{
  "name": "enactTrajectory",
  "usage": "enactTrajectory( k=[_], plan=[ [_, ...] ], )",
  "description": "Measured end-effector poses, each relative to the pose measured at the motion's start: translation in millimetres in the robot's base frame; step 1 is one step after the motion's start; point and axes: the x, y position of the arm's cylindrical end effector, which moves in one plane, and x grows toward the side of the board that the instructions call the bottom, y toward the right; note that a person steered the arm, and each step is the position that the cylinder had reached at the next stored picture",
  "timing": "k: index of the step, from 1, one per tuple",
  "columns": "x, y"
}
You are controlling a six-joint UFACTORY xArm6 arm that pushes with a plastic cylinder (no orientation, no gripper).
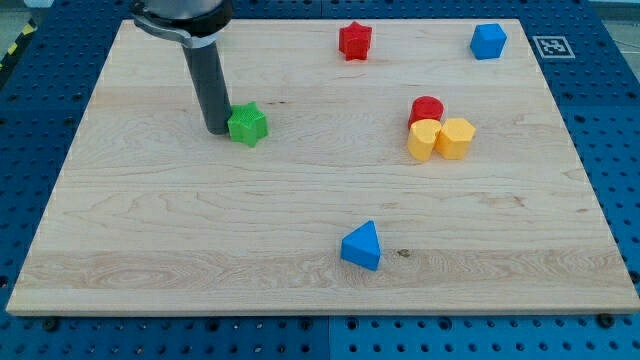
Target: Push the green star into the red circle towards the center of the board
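The green star (248,124) lies on the wooden board (200,230) at the upper left. My tip (217,130) stands right against the star's left side, touching it or nearly so. The red circle (427,109) sits at the view's right of centre, far to the right of the star, with two yellow blocks pressed against its lower side.
A yellow block (423,140) and a yellow hexagon (457,137) sit just below the red circle. A red star (354,40) and a blue block (488,41) lie near the top edge. A blue triangle (362,246) lies at the lower middle.
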Motion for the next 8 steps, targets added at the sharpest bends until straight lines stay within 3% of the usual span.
enactTrajectory(
  k=[5,8],
  plan=[
    [-19,74],
    [27,73]
  ],
)
